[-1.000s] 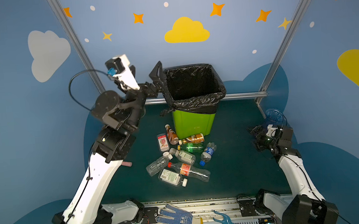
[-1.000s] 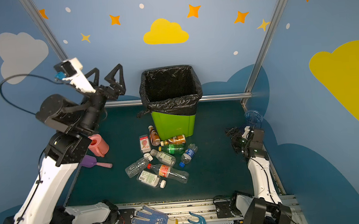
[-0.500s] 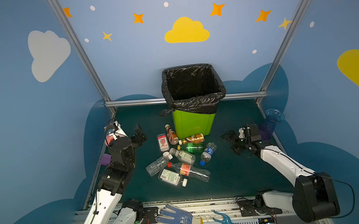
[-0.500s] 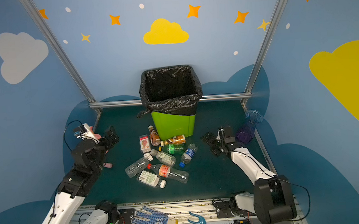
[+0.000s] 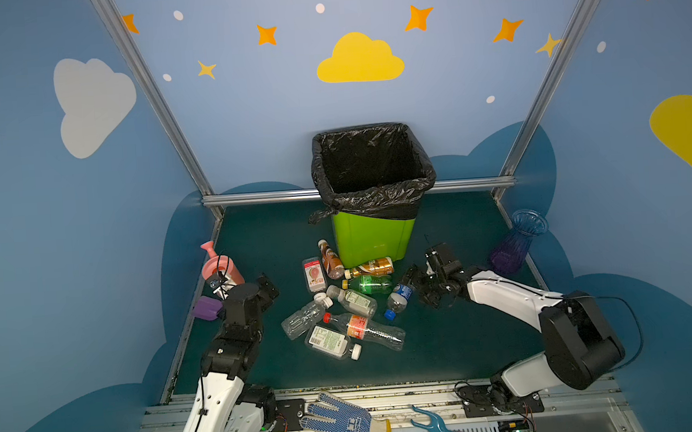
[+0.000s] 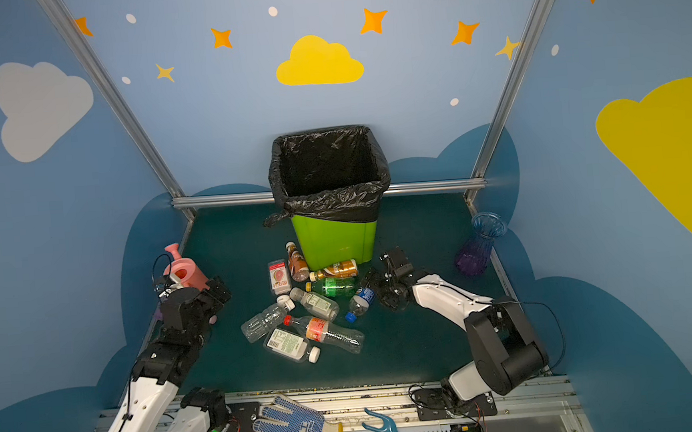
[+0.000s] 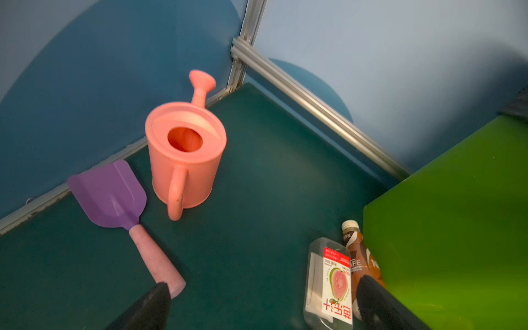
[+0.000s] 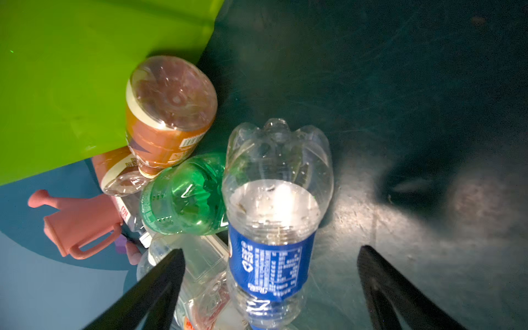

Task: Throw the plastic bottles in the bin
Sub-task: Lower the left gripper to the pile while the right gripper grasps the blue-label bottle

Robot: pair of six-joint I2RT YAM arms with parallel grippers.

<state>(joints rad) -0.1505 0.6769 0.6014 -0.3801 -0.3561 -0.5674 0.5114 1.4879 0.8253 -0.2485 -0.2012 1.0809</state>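
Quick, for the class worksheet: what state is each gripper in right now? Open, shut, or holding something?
Left gripper: open, holding nothing.
Right gripper: open, jaws either side of the blue-labelled bottle, not gripping it.

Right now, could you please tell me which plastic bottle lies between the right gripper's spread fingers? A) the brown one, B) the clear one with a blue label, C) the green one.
B: in the right wrist view the open right gripper straddles the clear plastic bottle with a blue label.
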